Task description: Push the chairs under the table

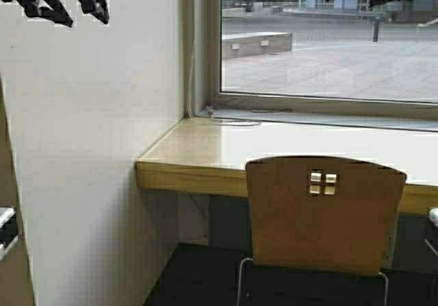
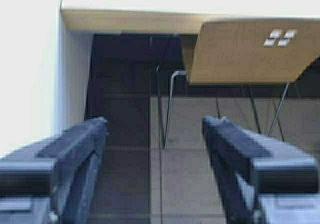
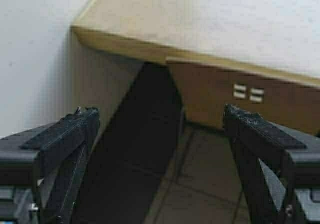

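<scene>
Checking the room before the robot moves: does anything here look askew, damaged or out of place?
Nothing looks damaged or spilled. The chair stands upright and square to the table, its backrest close to the front edge. A thin white cable lies loose on the table by the window. Both grippers are open, holding nothing.

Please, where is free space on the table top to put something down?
The table top is bare from its wall-side corner to the chair backrest; only a thin white cable lies at the window sill. The front edge behind the chair is blocked. Both tools, left and right, hold nothing.
</scene>
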Robot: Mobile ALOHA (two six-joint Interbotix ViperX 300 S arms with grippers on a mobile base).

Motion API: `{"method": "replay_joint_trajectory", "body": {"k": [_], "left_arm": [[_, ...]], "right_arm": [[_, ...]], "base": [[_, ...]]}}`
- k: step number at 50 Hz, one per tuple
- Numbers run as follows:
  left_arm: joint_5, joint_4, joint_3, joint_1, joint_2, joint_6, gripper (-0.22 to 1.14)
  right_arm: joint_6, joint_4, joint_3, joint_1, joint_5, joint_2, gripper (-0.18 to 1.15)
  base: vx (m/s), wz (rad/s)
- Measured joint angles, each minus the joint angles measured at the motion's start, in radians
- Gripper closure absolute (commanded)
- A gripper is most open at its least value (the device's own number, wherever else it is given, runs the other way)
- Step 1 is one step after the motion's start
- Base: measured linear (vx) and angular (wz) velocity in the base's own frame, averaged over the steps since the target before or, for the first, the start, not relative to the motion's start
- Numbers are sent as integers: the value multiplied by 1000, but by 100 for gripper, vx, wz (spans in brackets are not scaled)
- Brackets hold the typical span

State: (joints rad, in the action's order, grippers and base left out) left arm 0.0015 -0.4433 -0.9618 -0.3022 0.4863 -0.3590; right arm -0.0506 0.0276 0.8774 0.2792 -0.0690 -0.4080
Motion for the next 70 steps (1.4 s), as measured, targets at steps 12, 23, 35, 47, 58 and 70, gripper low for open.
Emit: {"method": "replay_joint_trajectory", "body": {"k": [12,23,35,47,58,70], "left_arm": [[-5,0,8,0,0,5,0],[-6,0,9,-6,5,11,0],[-6,0,11,-2,3,23,0],[-6,-2,17,-6,5,23,0],[-6,-2,20,0,6,21,0],[-6,-3,21,-2,17,23,0]], "right_arm": [[5,0,-18,3,5,2,-6],[6,0,-25,-5,0,15,-6],[5,0,-25,0,-2,48,-6],[6,-2,-25,-5,-2,60,-6],[11,-3,-25,5,3,61,-6],[6,-3,-23,-2,21,61,-6]], "base": [[-39,1],[-32,-3],[-34,16],[-28,32],[-30,43],[-29,14]]}}
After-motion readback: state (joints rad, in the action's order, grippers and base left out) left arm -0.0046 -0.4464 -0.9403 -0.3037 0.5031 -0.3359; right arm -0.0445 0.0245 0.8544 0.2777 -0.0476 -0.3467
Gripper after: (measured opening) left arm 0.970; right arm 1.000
